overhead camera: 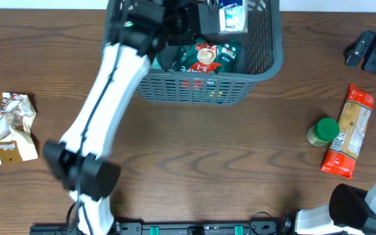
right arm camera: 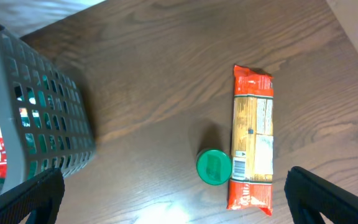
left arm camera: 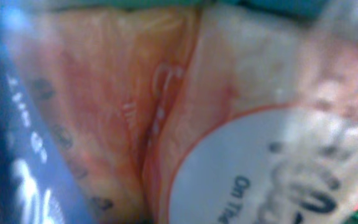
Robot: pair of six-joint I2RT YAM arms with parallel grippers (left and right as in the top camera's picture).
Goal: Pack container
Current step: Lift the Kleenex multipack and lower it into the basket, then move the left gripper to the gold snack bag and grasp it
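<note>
Left gripper (overhead camera: 209, 18) is sitting inside the container (overhead camera: 266, 65), jaws hidden. A blurred packet (left arm camera: 166, 93) is filling its wrist view, so the grip cannot be told. Right gripper (right arm camera: 173, 186) is hovering spread wide, container cropped to its left.

container (overhead camera: 194, 88) | dark grey plastic basket, rectangular, rounded corners, slotted lattice walls, thick rim | upright, open-topped, partly filled | on surface (overhead camera: 207, 150), far edge, centre; far side cut off in overhead view
</note>
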